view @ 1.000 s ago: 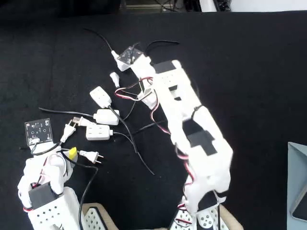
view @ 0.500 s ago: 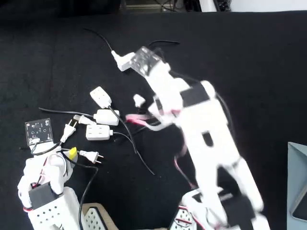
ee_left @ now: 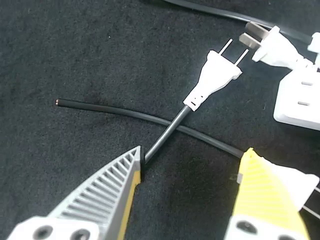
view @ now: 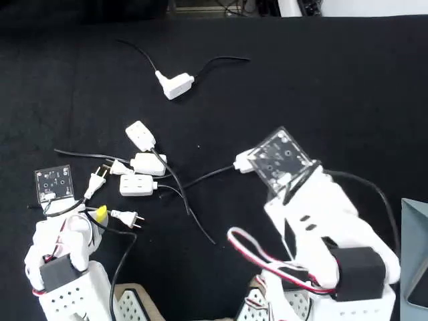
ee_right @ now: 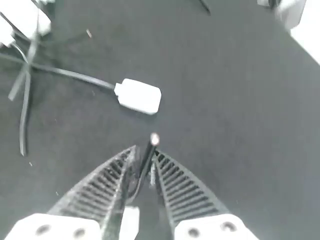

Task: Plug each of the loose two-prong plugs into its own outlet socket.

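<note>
My left gripper (ee_left: pixel 192 165) is open, low over the mat at the near left (view: pixel 92 208). The cord of a white two-prong plug (ee_left: pixel 215 75) (view: pixel 93 182) runs between its jaws, and the plug lies just ahead of them. A second plug (ee_left: pixel 270 42) lies by a white outlet block (ee_left: pixel 300 95) (view: pixel 138 185). My right gripper (ee_right: pixel 145 155) is shut on a black cord whose cut end (ee_right: pixel 154 139) sticks out past the fingers. Beyond it lies a white outlet block, its cord leading off towards the outlets.
Two more white outlet blocks (view: pixel 148 164) (view: pixel 140 135) lie left of centre. Another plug (view: pixel 124 216) rests beside the left arm. A white plug (view: pixel 175 85) pushed into an outlet block, with a black cord at each end, lies at the far middle. A grey bin (view: pixel 414 254) stands at the right edge.
The right arm has drawn back from the joined plug and outlet block at the far middle to the near right, bringing a white outlet block and cord with it. The left arm has kept still.
</note>
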